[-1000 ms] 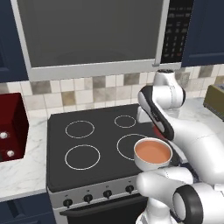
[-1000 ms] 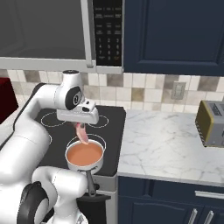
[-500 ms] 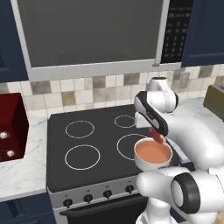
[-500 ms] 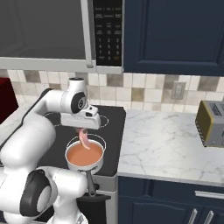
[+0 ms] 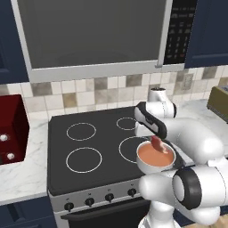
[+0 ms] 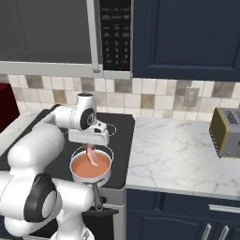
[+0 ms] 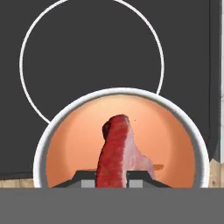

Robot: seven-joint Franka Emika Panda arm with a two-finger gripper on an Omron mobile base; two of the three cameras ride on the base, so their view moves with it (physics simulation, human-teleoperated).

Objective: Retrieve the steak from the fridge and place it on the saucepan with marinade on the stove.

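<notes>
Steak (image 7: 114, 153) pinched edge-on between fingers (image 7: 136, 180) of gripper (image 6: 90, 146), hanging just below them. Lowered since a second ago, from clear above the rim to directly over saucepan (image 6: 108, 168); release imminent. Saucepan filled with orange-brown marinade (image 7: 78, 144); steak tip possibly touching it, contact unclear. Stove (image 5: 58, 178) beneath.

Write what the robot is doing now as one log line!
end effector: shut on steak | position: over saucepan of marinade | steak: not released
</notes>
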